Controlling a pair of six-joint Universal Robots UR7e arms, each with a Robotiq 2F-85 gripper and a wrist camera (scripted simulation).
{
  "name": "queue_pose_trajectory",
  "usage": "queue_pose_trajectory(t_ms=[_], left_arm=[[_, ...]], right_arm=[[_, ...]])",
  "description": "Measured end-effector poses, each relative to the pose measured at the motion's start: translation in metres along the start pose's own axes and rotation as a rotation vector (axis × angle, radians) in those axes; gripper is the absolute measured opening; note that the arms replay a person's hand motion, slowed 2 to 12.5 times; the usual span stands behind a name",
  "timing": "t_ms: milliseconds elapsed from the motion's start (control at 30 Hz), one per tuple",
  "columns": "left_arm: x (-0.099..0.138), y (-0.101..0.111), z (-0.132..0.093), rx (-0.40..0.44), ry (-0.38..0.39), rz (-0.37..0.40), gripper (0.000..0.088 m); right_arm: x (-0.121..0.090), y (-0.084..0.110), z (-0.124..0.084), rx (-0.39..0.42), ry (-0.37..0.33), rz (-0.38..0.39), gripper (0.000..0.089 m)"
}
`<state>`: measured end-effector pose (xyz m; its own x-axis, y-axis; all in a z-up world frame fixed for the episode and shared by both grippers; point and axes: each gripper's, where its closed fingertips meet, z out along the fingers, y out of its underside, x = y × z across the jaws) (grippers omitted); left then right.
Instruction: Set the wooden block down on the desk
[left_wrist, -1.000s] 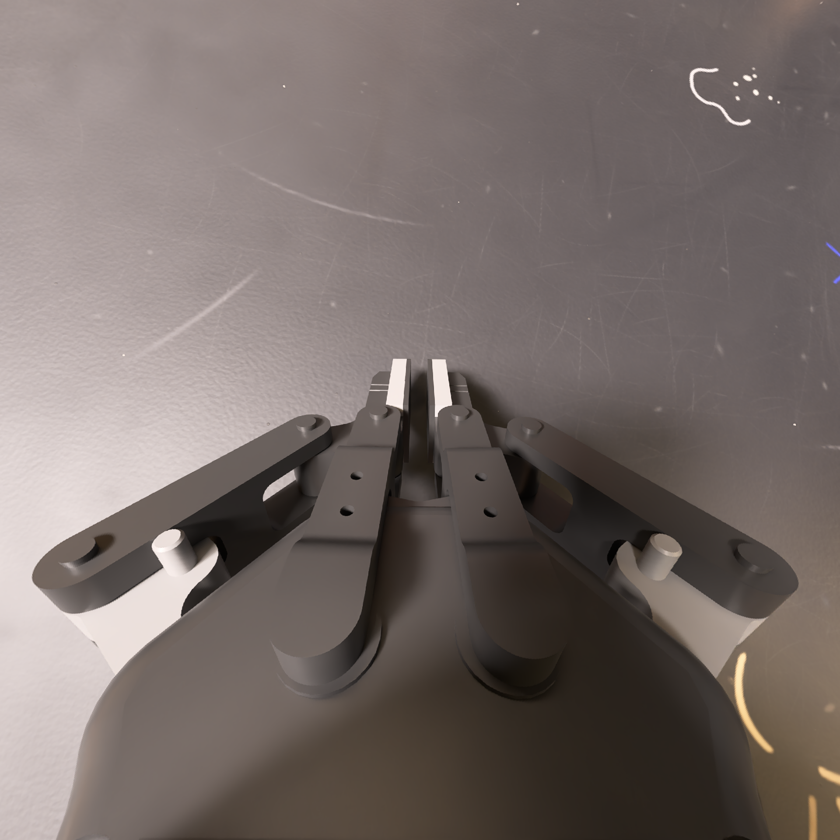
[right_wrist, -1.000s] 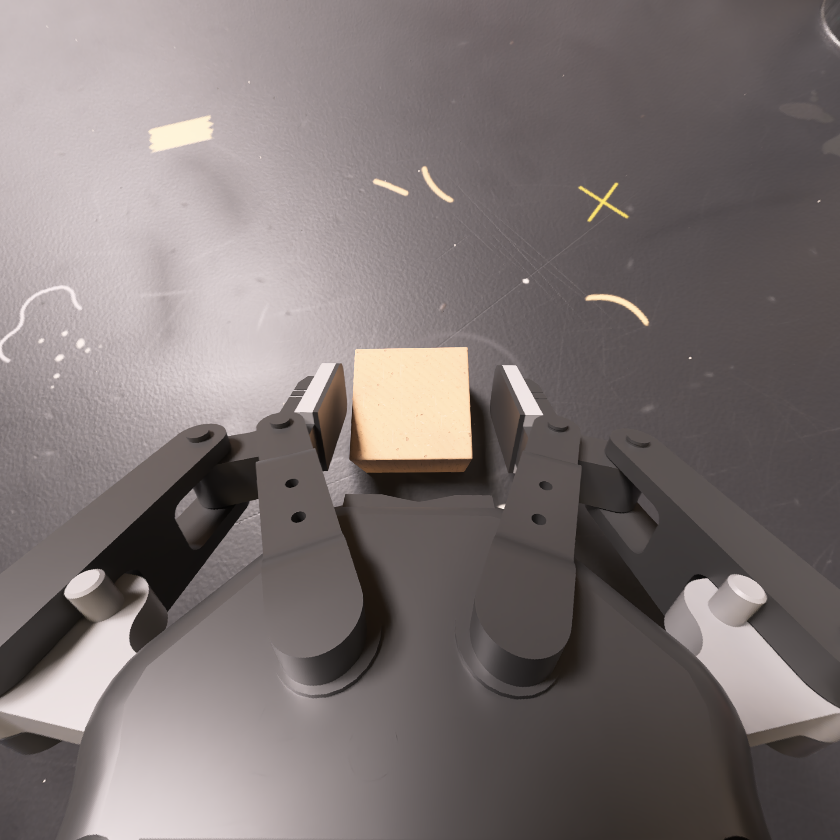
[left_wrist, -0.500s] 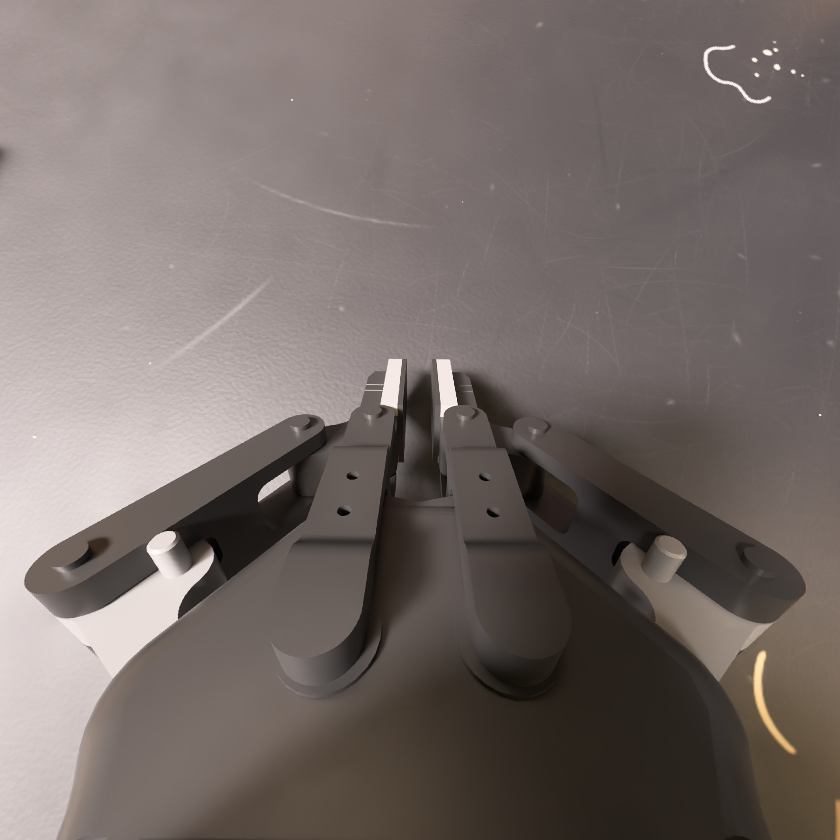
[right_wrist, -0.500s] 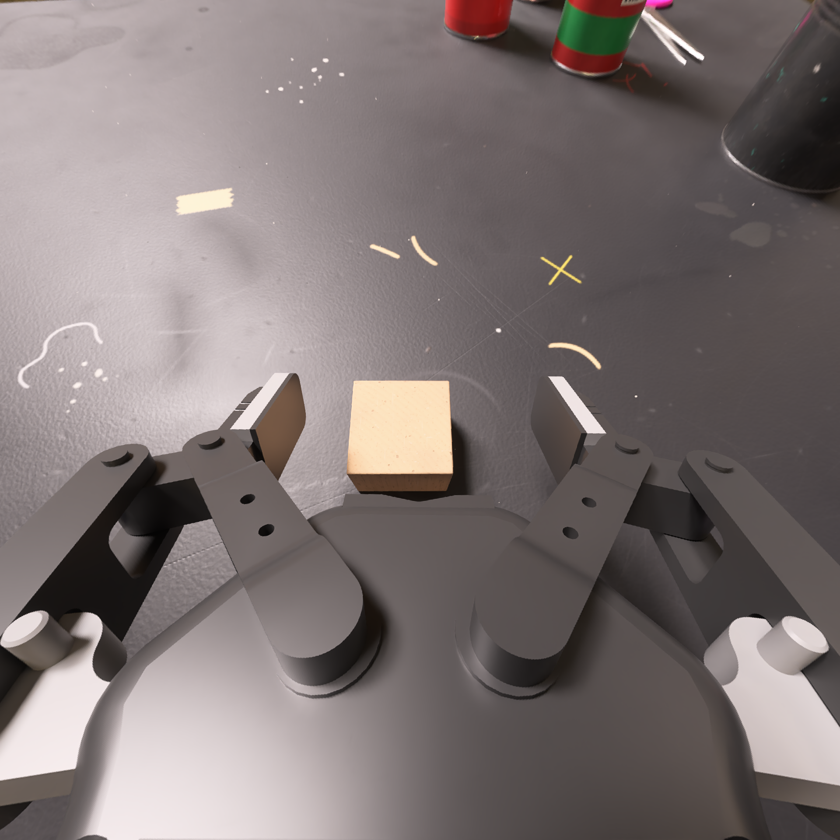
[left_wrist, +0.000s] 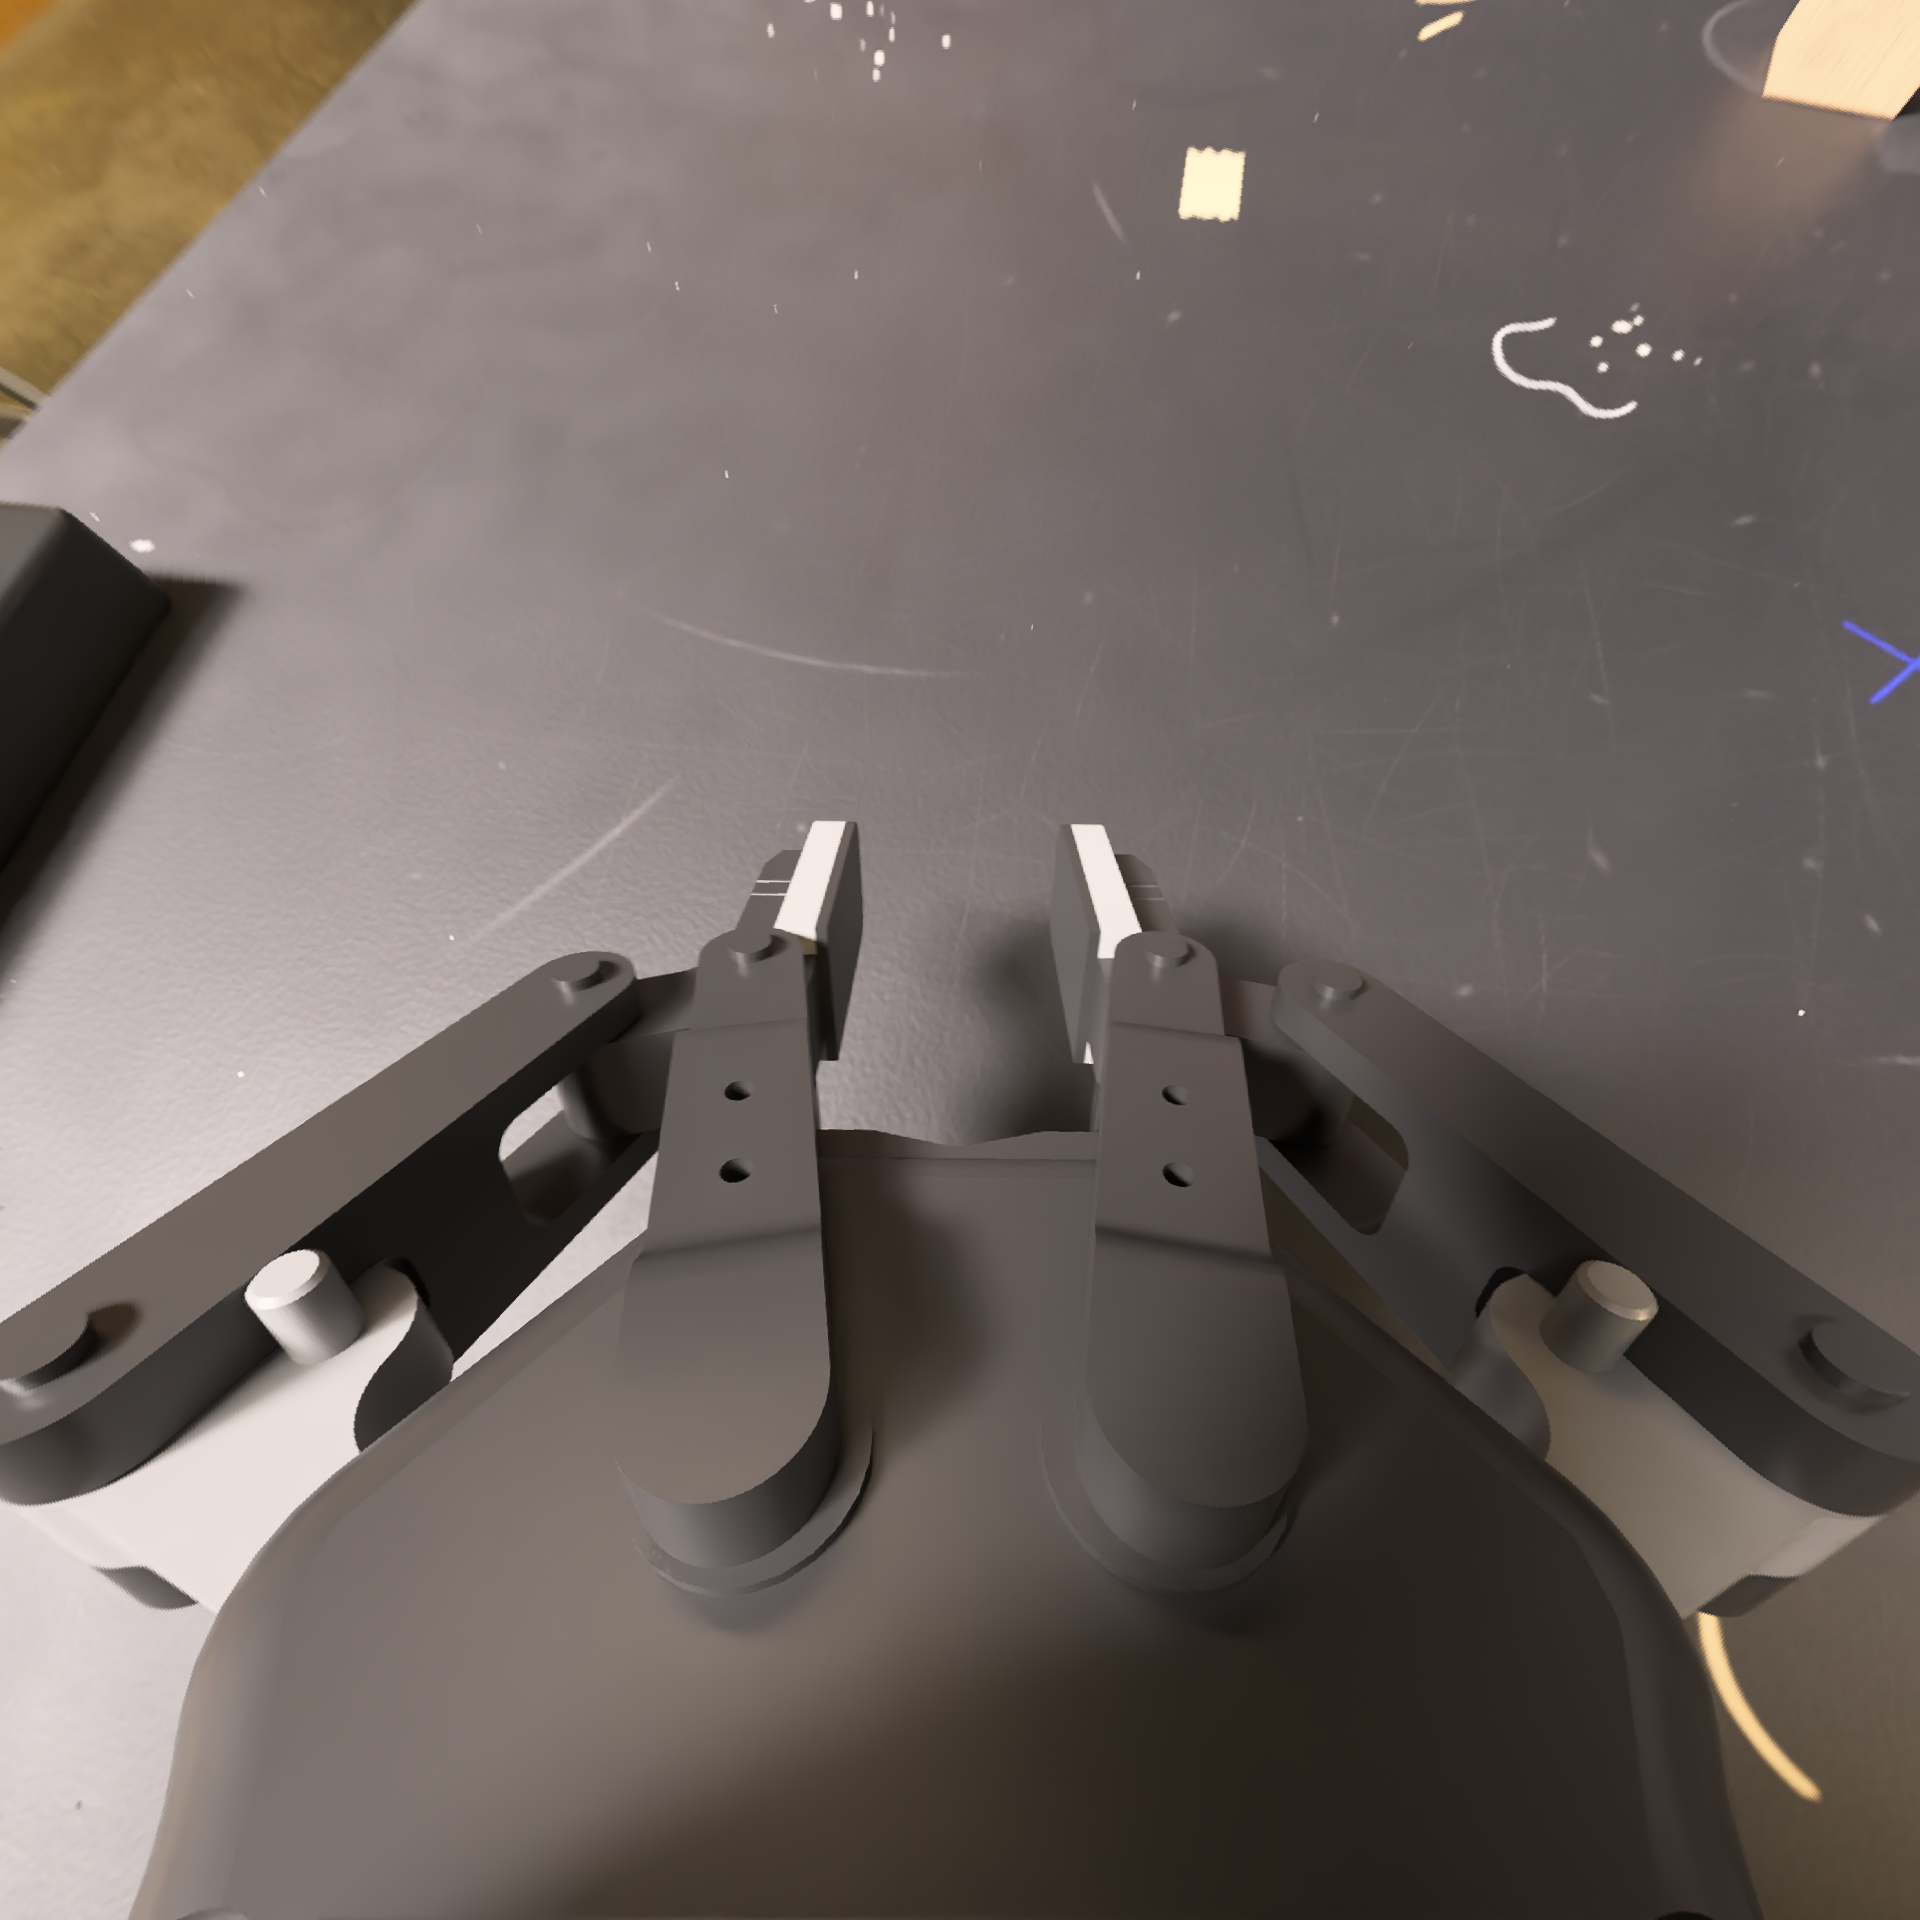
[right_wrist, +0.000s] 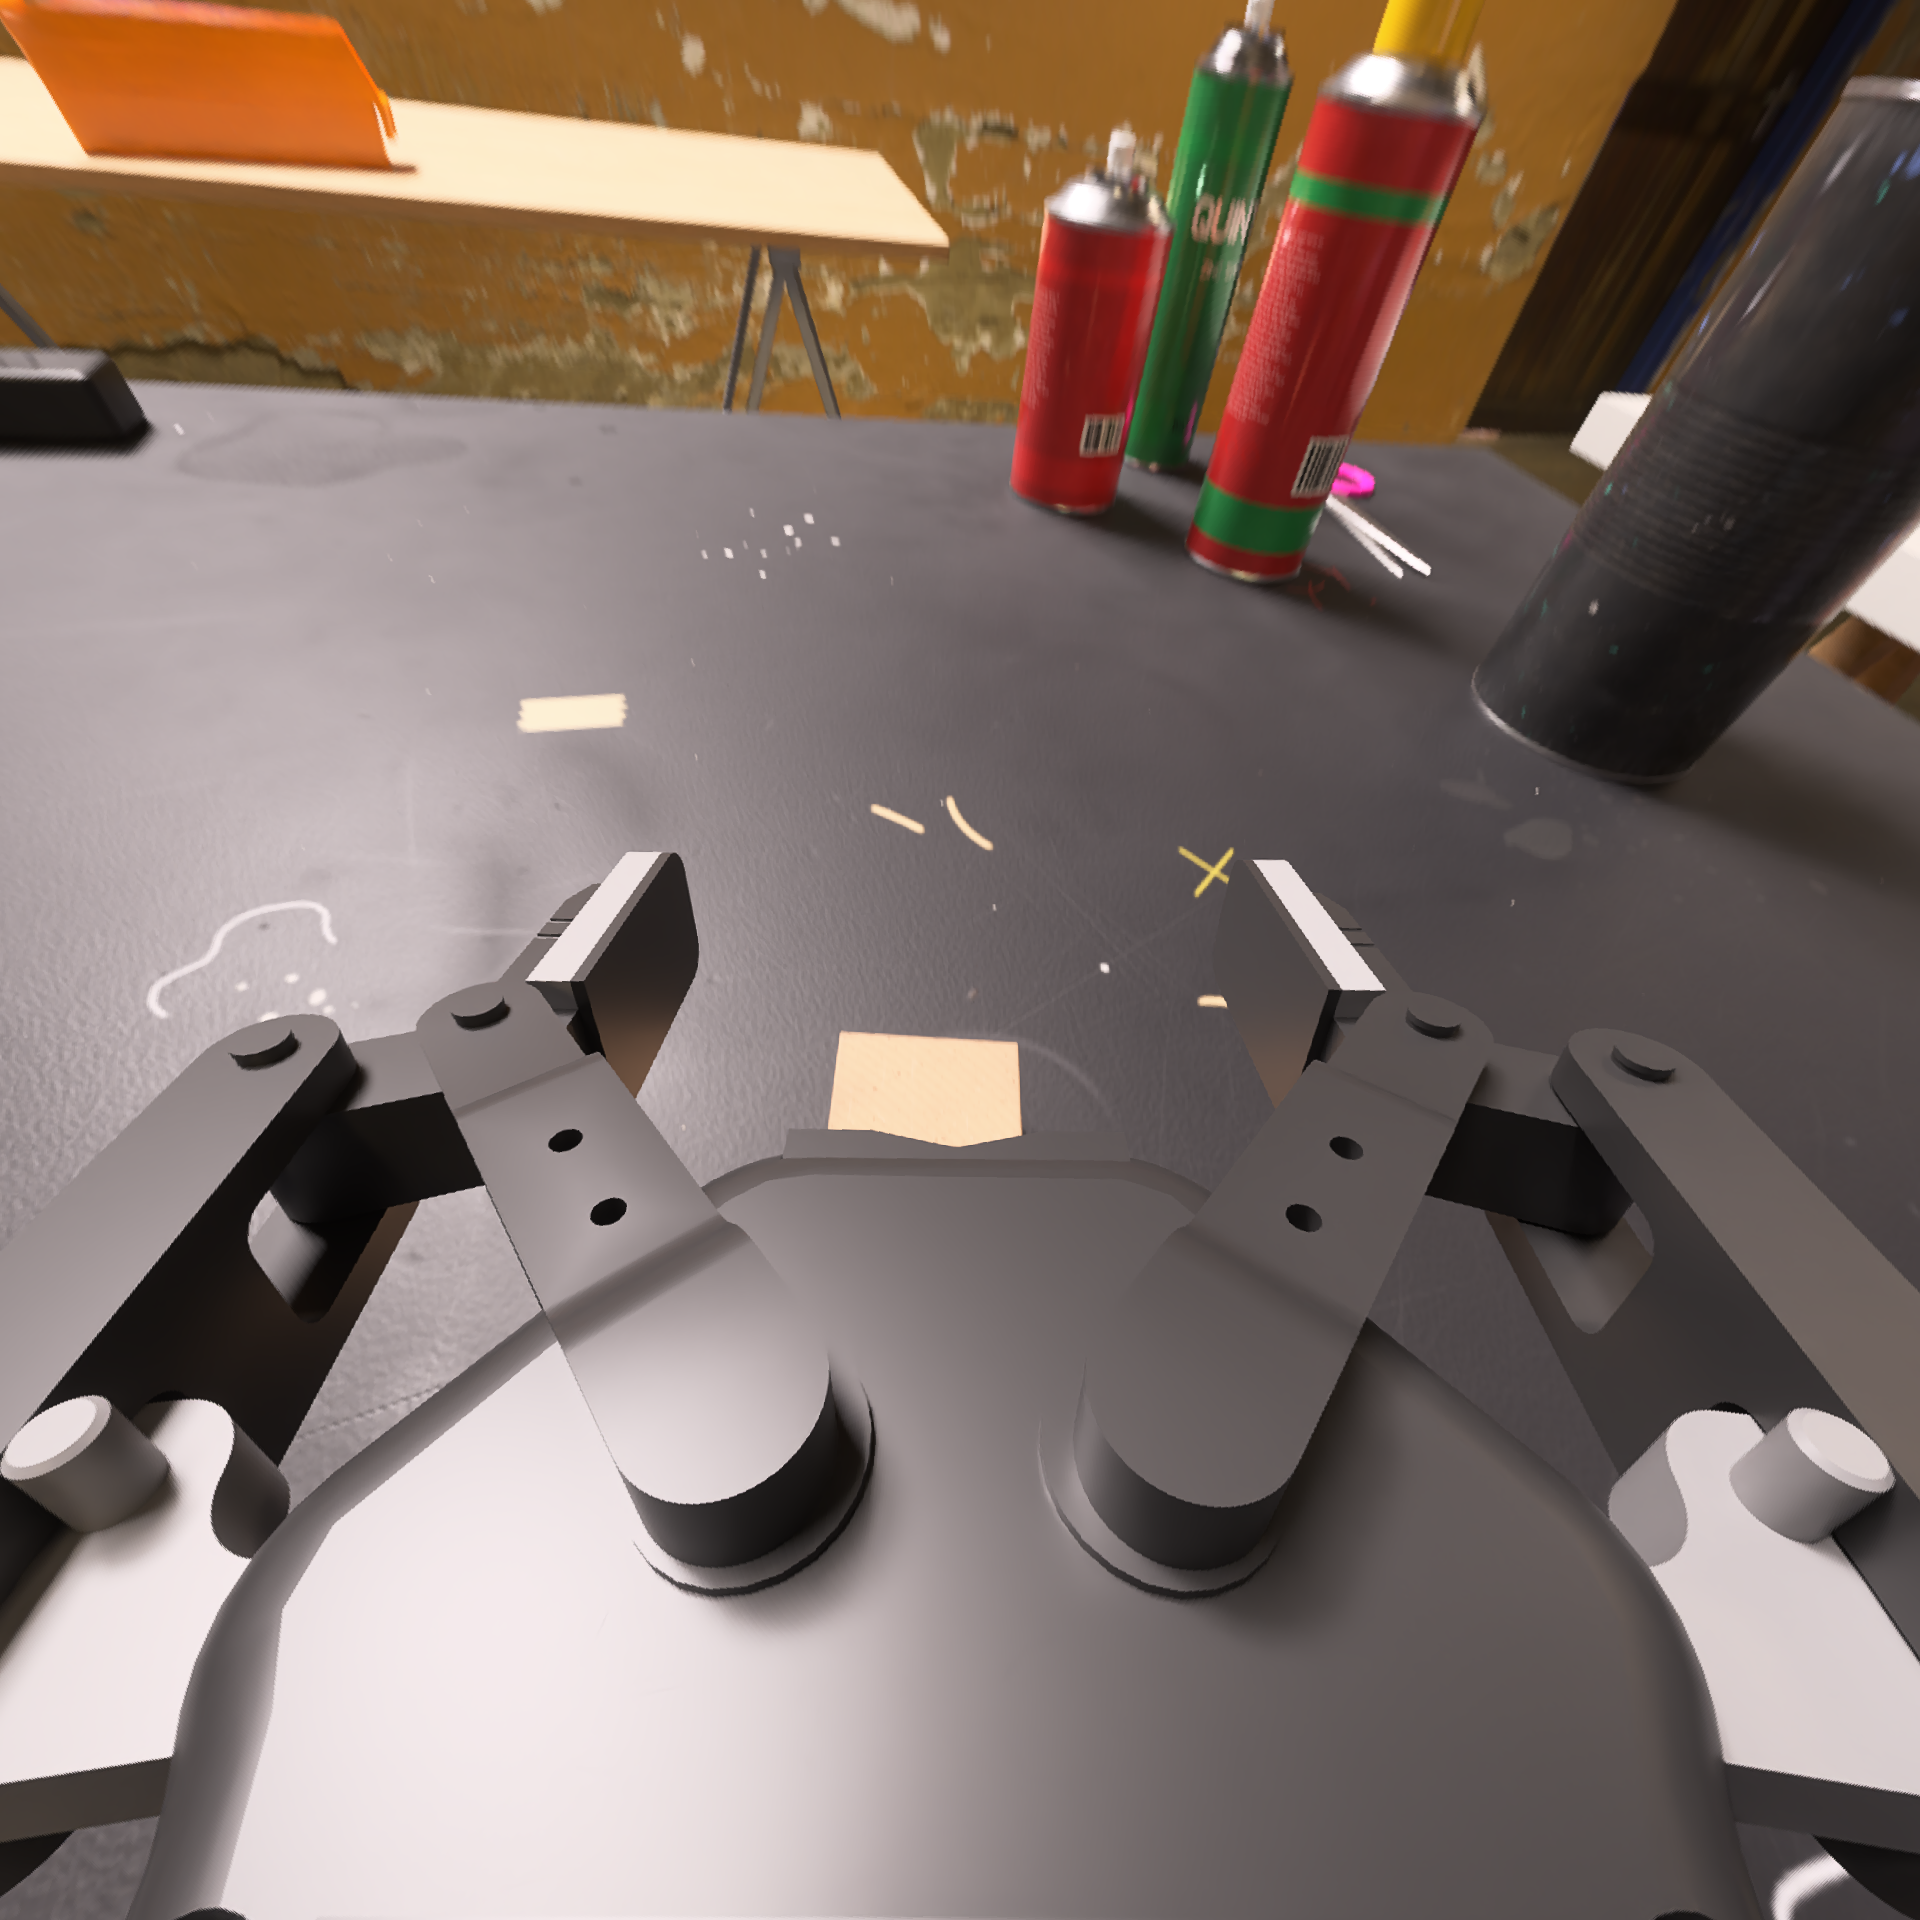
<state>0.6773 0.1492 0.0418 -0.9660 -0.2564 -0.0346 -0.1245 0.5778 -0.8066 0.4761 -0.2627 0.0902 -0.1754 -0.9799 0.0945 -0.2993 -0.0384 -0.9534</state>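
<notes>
The right gripper (right_wrist: 961, 925) is spread wide and holds nothing. The wooden block (right_wrist: 923, 1089) lies flat on the desk (right_wrist: 520, 582) below the gap, clear of both fingers, its near side hidden behind the gripper body. Toward the far right corner stand two red spray cans (right_wrist: 1086, 343) (right_wrist: 1314, 322) and a green one (right_wrist: 1205, 239), all lettered and barcoded, beside a dark cylinder (right_wrist: 1725, 499) cut off by the frame. The left gripper (left_wrist: 961, 904) is partly spread, empty, above bare desk near the left edge.
</notes>
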Motion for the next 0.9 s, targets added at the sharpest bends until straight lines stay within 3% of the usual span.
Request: queue_pose_trajectory(t_ms=[167, 300, 400, 533, 900], left_arm=[[0.004, -0.015, -0.008, 0.091, -0.021, 0.022, 0.0509], [0.008, -0.028, -0.017, 0.172, -0.046, 0.034, 0.0724], [0.011, -0.038, -0.025, 0.236, -0.07, 0.035, 0.081], [0.016, -0.051, -0.037, 0.324, -0.092, 0.037, 0.0854], [0.04, -0.074, -0.073, 0.496, -0.106, 0.082, 0.0854]], right_arm=[[-0.006, -0.024, -0.006, 0.143, -0.014, -0.018, 0.0854], [-0.011, -0.043, -0.012, 0.255, -0.021, -0.037, 0.0854], [-0.012, -0.054, -0.017, 0.323, -0.017, -0.047, 0.0854], [-0.014, -0.067, -0.023, 0.397, -0.004, -0.052, 0.0854], [-0.014, -0.092, -0.036, 0.538, 0.029, -0.043, 0.0854]])
